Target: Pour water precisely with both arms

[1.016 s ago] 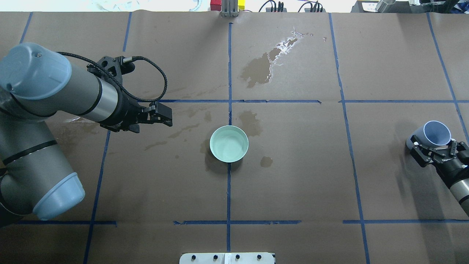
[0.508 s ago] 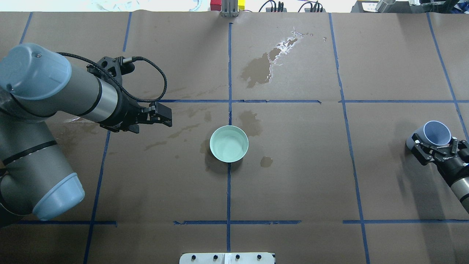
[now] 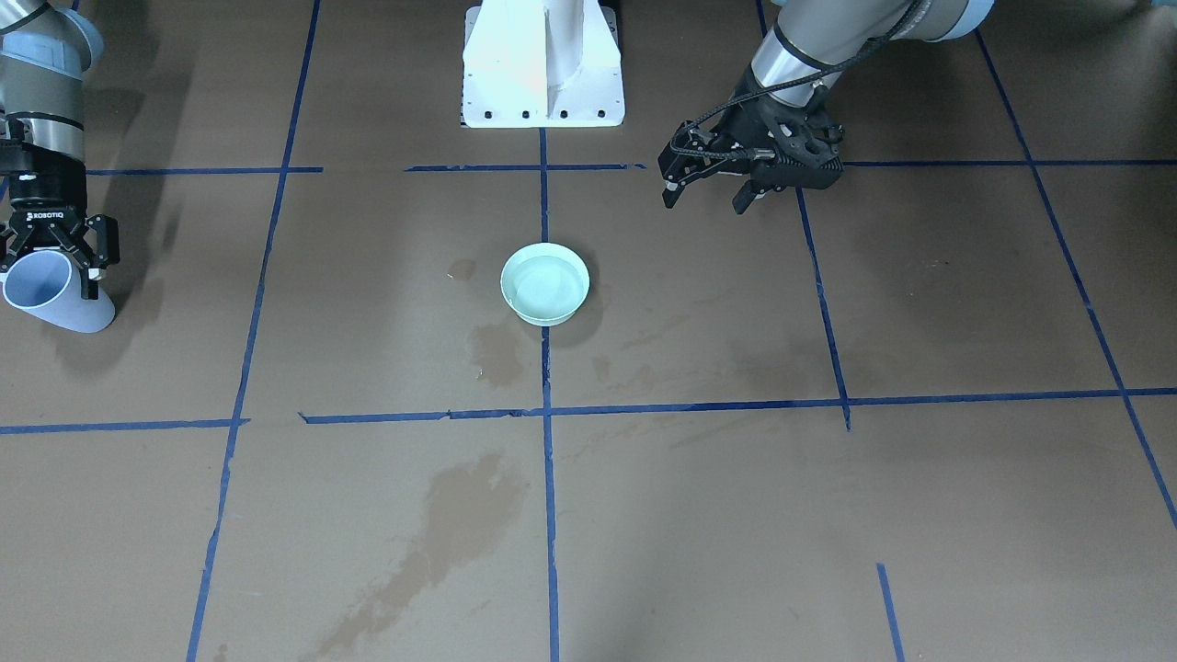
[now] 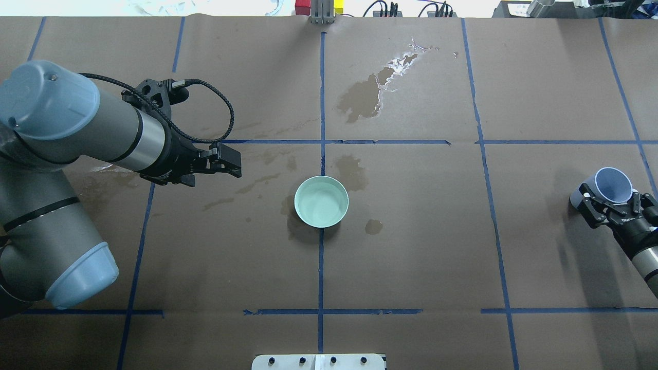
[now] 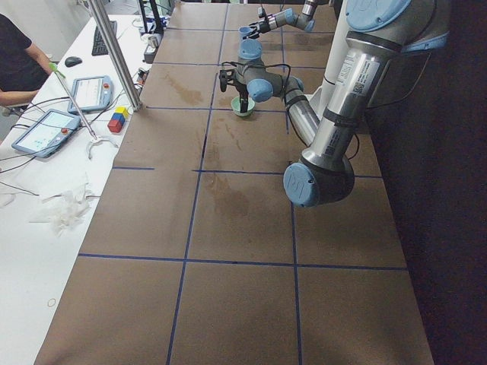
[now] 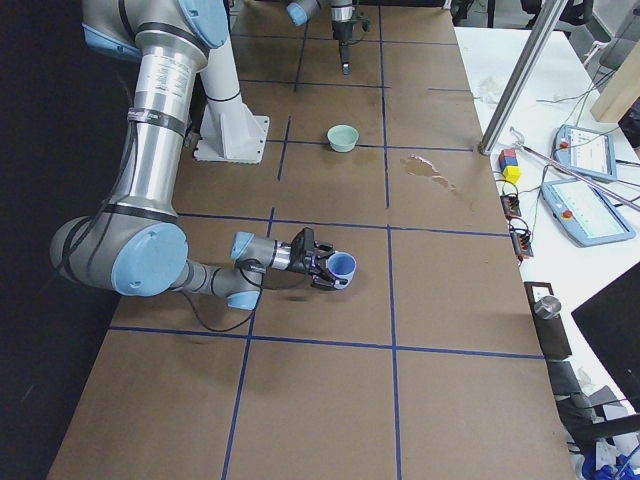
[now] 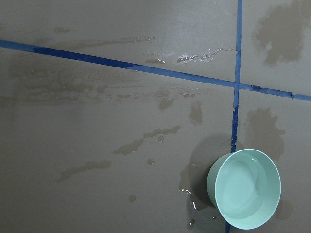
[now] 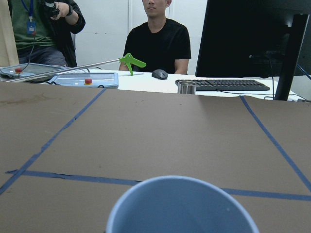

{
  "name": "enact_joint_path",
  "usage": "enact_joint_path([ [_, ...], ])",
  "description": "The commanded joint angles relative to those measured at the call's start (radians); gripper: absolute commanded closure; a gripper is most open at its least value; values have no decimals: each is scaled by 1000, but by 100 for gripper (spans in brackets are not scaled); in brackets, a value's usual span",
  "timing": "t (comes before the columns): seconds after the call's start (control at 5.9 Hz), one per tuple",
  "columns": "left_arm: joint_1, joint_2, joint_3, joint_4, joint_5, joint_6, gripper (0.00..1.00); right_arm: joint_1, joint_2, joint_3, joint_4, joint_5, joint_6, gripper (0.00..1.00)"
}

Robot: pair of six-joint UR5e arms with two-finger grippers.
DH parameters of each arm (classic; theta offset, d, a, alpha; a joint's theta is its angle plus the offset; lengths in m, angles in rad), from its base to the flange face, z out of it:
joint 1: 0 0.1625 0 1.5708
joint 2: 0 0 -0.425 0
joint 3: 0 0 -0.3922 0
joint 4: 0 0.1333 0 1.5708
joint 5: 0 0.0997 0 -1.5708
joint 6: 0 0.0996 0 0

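Water (image 7: 247,188): a shallow, glossy pool inside the mint-green bowl (image 4: 321,201); some also lies spilt on the paper.
Bowl: upright at the middle of the table, on a blue tape line (image 4: 321,267), touched by neither gripper.
Left gripper (image 3: 706,189): fingers spread apart with nothing between them; it hovers above the paper at about 10 o'clock from the bowl in the overhead view, near it but clear of it.
Left arm (image 4: 77,133): comes in from 9 o'clock, with a black cable looped over its wrist.
Right gripper (image 4: 611,205): clamped around a light blue cup (image 4: 613,185), well away from the bowl at 3 o'clock.
Cup: upright, its open mouth facing up; whether its base touches the table cannot be told.
Right arm (image 4: 645,257): only its forearm shows, entering from 4 o'clock.
Brown paper (image 4: 411,257): covers the table.
Wet stains: a large one (image 4: 366,95) at 1 o'clock from the bowl, a small one (image 4: 373,226) at 4 o'clock, just beside it.
Pedestal base (image 3: 542,64): white, at 12 o'clock from the bowl in the front-facing view.
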Motion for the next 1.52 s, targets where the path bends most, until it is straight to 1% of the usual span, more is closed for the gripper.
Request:
enact_joint_path([
  [0.0, 0, 4, -7, 0, -2, 1, 0, 20, 14, 5, 88, 30, -185, 69],
  [0.17, -2, 18, -20, 0, -2, 1, 0, 57, 55, 20, 89, 53, -291, 69],
  [0.34, -3, 19, -20, 0, -4, 1, 0, 71, 124, 25, 83, 74, -354, 78],
  [0.51, -6, 25, -20, 0, -4, 1, 0, 70, 183, 30, 37, 91, -361, 80],
  [0.68, -8, 33, -21, 0, -4, 1, 0, 91, 227, 100, -55, 161, -429, 81],
  [0.85, -9, 35, -20, 0, -4, 1, 0, 89, 260, 140, -74, 177, -468, 81],
  [1.02, -9, 41, -18, 0, -2, 1, 0, 88, 335, 183, -203, 174, -468, 79],
  [1.19, -11, 44, -20, 0, -2, 1, 0, 85, 385, 203, -277, 136, -468, 80],
  [1.35, -11, 44, -18, 0, -2, 1, 0, 61, 423, 203, -317, 135, -471, 80],
])
